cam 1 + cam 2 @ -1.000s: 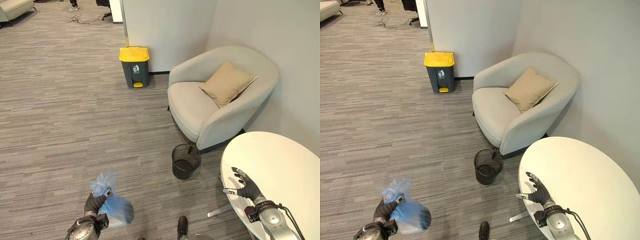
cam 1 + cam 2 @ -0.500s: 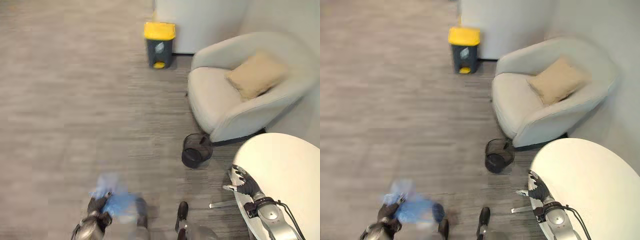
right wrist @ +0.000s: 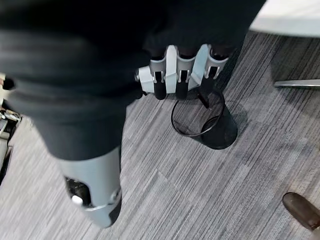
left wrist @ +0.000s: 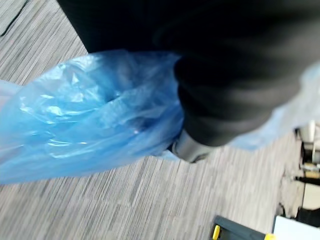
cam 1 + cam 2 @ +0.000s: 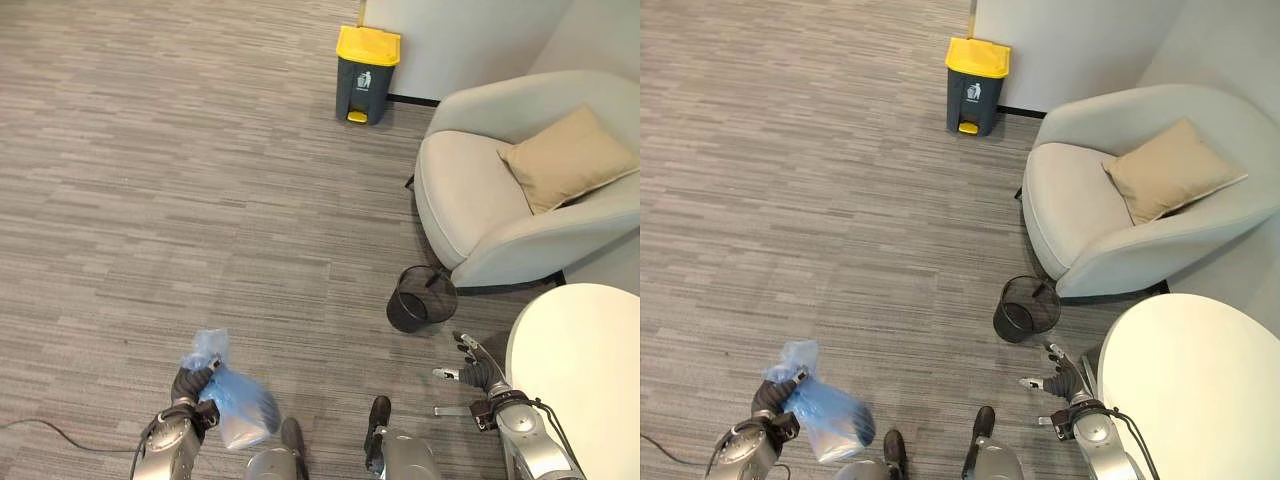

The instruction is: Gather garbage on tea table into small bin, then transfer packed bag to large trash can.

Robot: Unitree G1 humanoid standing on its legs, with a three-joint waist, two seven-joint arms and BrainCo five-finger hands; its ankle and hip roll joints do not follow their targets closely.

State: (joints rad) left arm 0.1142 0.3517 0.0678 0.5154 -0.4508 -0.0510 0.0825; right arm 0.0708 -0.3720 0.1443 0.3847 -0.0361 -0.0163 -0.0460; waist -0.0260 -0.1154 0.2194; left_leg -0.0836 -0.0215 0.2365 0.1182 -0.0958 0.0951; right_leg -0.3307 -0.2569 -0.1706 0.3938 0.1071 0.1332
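The left hand (image 5: 189,386) grips the blue bag (image 5: 236,409) at seven o'clock, while the right hand (image 5: 472,372) hangs open and empty at five o'clock.

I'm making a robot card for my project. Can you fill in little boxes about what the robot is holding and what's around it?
left hand: shut on blue bag
right hand: open, holding nothing
small bin: black mesh, by armchair
large trash can: grey, yellow lid closed, far across carpet
tea table: white, beside right hand
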